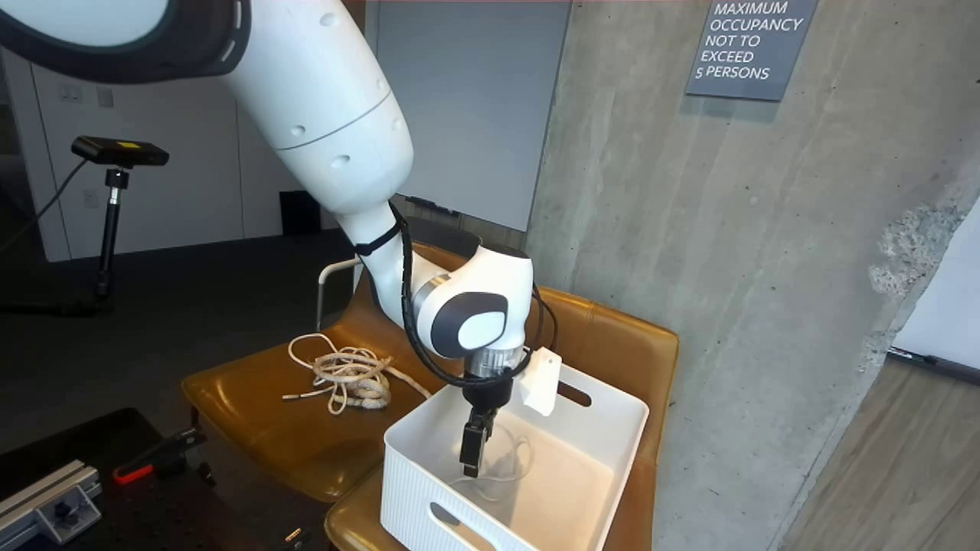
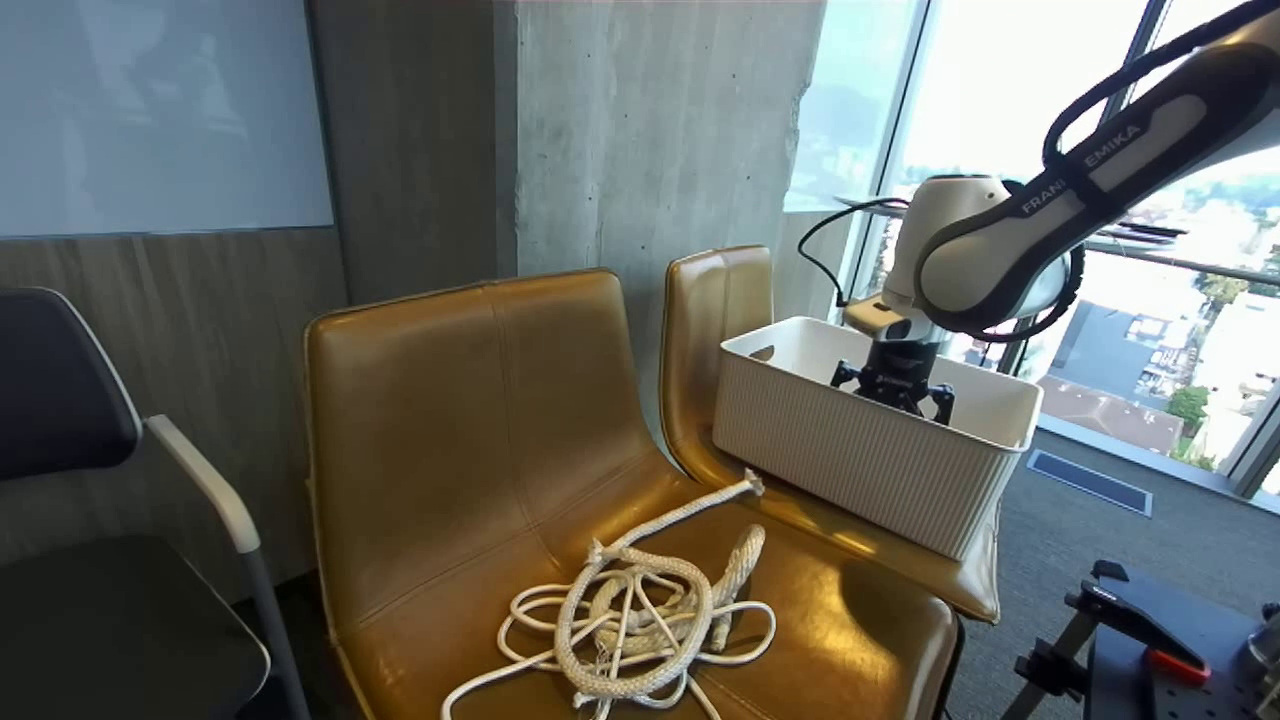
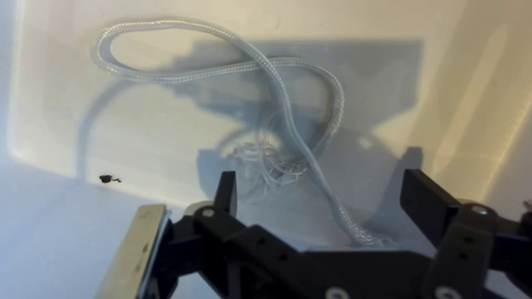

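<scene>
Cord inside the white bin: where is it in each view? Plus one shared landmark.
In an exterior view: white cord at lower centre, near the gripper, inside the bin.
In an exterior view: not visible; the ribbed wall hides the bin floor.
Wrist view: white cord loops across upper centre, one end seen between the fingers.
Shared landmark: the bin.

It's fingers (image 3: 428, 203) over cord (image 3: 286, 99) in bin (image 2: 850, 440) on R chair (image 2: 725, 290), rope pile (image 2: 640, 635) on L chair (image 2: 460, 400), both ext. views!
</scene>
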{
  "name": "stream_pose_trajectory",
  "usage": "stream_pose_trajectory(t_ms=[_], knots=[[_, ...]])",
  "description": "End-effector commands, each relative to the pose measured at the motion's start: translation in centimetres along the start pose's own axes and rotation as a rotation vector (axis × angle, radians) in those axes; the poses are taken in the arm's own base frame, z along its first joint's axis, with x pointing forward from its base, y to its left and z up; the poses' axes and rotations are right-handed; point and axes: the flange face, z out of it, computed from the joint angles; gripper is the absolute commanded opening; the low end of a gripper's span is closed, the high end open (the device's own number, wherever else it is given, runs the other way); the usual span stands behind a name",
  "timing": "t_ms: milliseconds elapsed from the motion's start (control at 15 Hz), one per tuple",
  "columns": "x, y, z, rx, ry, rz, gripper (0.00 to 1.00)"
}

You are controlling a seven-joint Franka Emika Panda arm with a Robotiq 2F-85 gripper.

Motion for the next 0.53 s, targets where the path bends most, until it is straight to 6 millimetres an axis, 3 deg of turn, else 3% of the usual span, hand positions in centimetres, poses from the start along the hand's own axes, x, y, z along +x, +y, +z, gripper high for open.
stream_pose_trajectory(t_ms=[0,467], knots=[[-0.8,0.2,2.2,-0.019,-0.039,-0.03,1.0],[-2.0,0.2,5.1,-0.014,-0.069,-0.032,1.0]])
